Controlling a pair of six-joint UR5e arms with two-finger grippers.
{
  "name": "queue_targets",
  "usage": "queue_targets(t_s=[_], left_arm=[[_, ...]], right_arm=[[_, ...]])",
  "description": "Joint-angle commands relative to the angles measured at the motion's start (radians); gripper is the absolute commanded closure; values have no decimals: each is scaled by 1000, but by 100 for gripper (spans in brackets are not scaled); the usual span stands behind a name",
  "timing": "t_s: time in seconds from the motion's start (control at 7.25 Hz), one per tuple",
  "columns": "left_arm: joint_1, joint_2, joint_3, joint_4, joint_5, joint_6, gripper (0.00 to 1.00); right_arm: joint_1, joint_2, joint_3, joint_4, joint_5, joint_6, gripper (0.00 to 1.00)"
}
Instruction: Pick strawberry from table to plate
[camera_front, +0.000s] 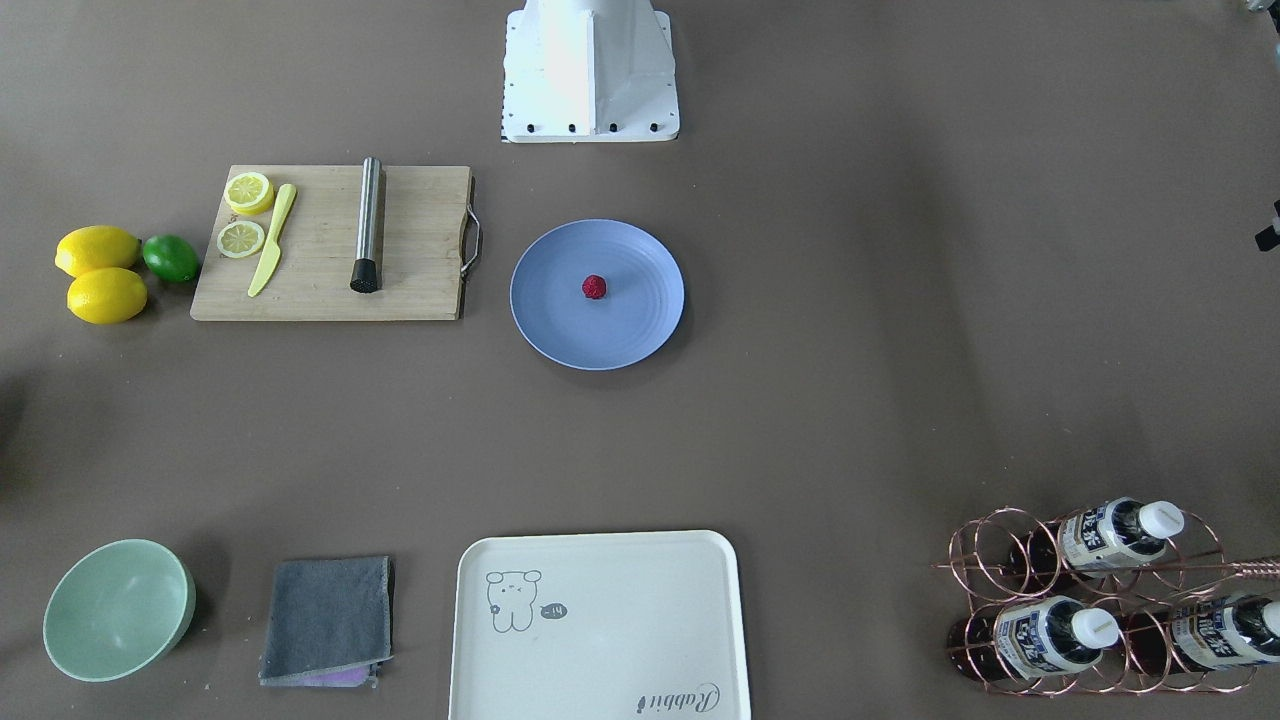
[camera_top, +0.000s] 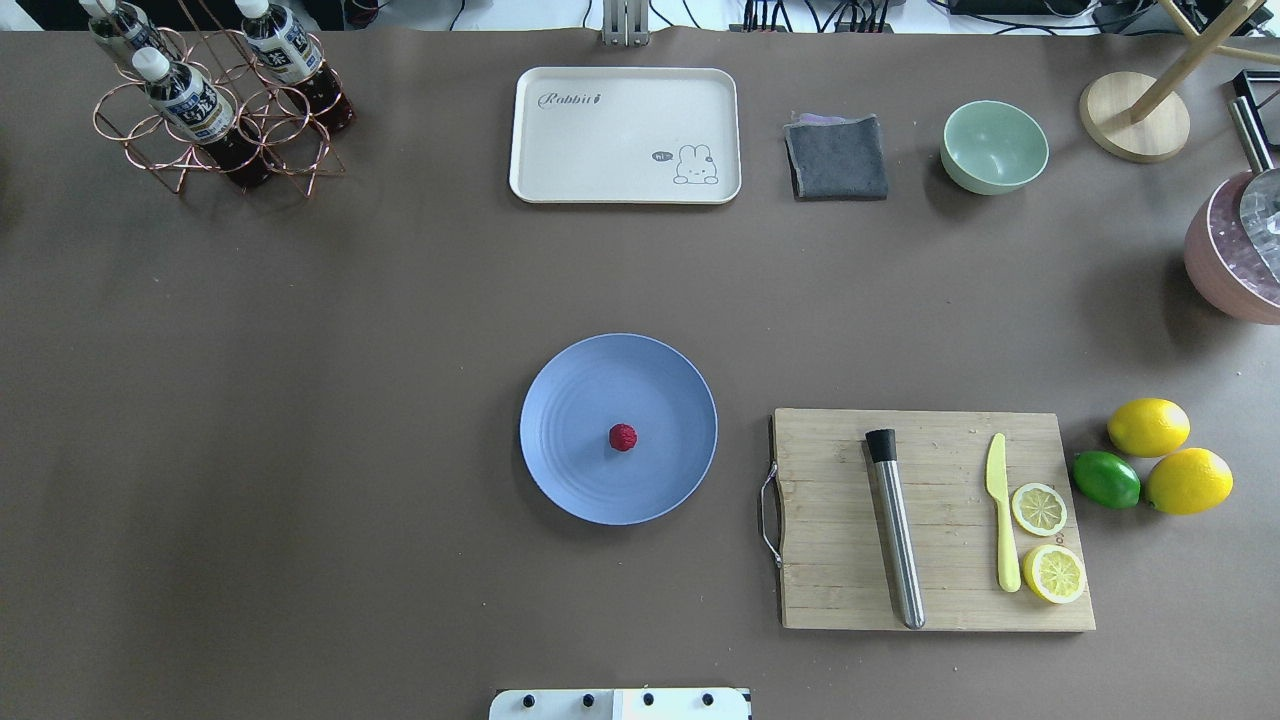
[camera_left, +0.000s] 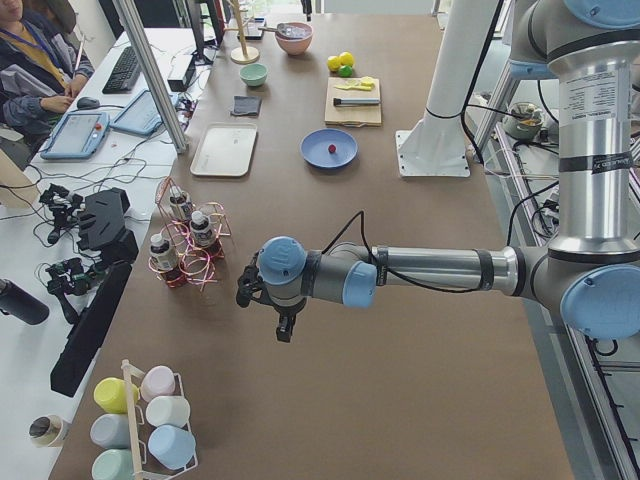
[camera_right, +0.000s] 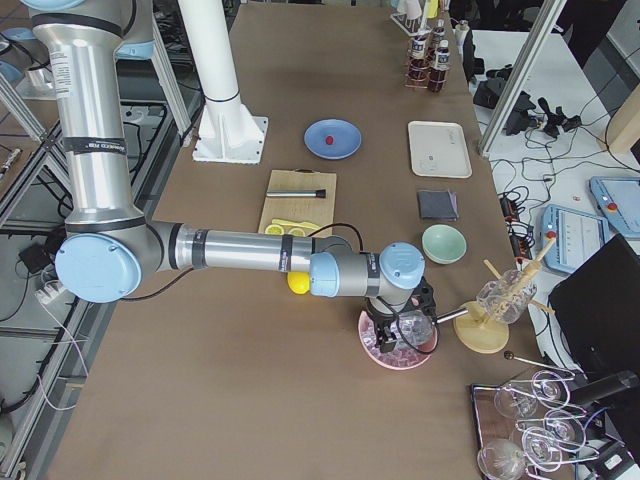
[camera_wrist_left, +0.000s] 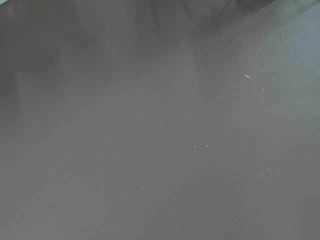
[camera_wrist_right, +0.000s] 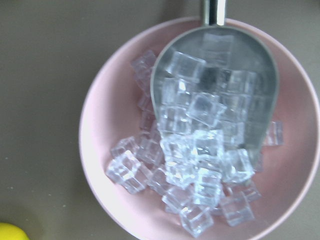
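Observation:
The strawberry (camera_top: 622, 437), small, dark red and bumpy, lies near the middle of the round blue-lavender plate (camera_top: 575, 480) at the centre of the brown-grey table (camera_top: 300, 400). Nothing touches it. The berry (camera_front: 594, 288) and the plate (camera_front: 630, 330) show the same in the front-facing view. My left gripper (camera_left: 284, 328) hangs over bare table far from the plate, near the bottle rack; it is open. My right gripper (camera_right: 402, 338) hovers over a pink bowl of ice; it is open too. Neither wrist view shows any fingers.
A wooden cutting board (camera_top: 830, 560) to the plate's right carries a steel muddler (camera_top: 895, 530), a yellow knife and lemon slices. Two lemons (camera_top: 1148, 427) and a lime (camera_top: 1106, 479) lie beside it. The cream tray (camera_top: 625, 135), grey cloth, mint bowl (camera_top: 994, 146) and bottle rack (camera_top: 215, 110) line the far edge.

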Motion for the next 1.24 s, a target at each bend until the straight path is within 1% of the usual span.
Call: queue_targets(t_s=[0.0, 0.28, 1.1], left_arm=[[-29, 2, 23, -1, 6, 7, 3], [-28, 0, 17, -9, 87, 11, 3], [-28, 2, 16, -7, 89, 13, 3]], right_arm=[[17, -7, -9, 4, -16, -21, 0], [17, -1, -7, 6, -22, -20, 0], [17, -9, -6, 0, -23, -13, 0]])
